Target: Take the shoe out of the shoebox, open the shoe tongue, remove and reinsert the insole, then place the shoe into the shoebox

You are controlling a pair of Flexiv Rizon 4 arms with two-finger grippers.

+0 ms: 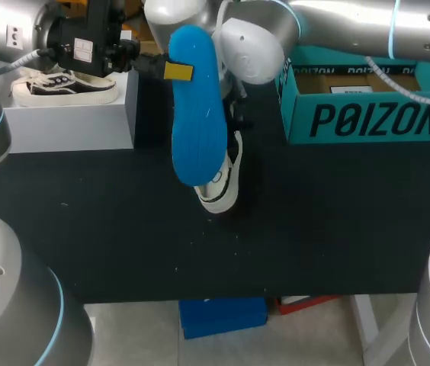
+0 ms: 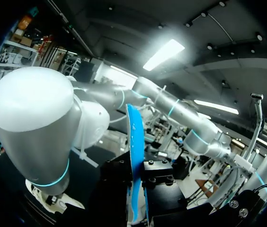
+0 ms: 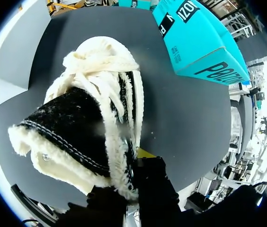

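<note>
**Left gripper** [image 1: 177, 71]: clamped on the insole [image 1: 196, 114] near its upper end. One yellow tip lies flat on the blue face. In the left wrist view the insole stands edge-on between the black finger bodies. The insole is held above the table [image 1: 108, 229], to the left of the box [image 1: 367, 122] and apart from it. Its blue face is turned toward the head camera. In the head view its lower end overlaps the shoe.

**Right gripper** [image 3: 140, 163]: grips the shoe [image 3: 91, 118] at the fleece collar. One yellow tip shows just outside the collar; the other finger is hidden by the shoe. The shoe has a black upper, cream fleece trim and cream laces. Its toe points away from the gripper, down toward the table. Whether the toe touches the table cannot be determined. The shoe is outside the box, to the left of its left wall and near it.

**Box**: teal, with an open top, resting on the table.

**Block** [image 1: 70, 126]: white, on the table well to the left of the box, beyond the insole. A second shoe [image 1: 66, 88] lies on top of it, sole down.
</note>
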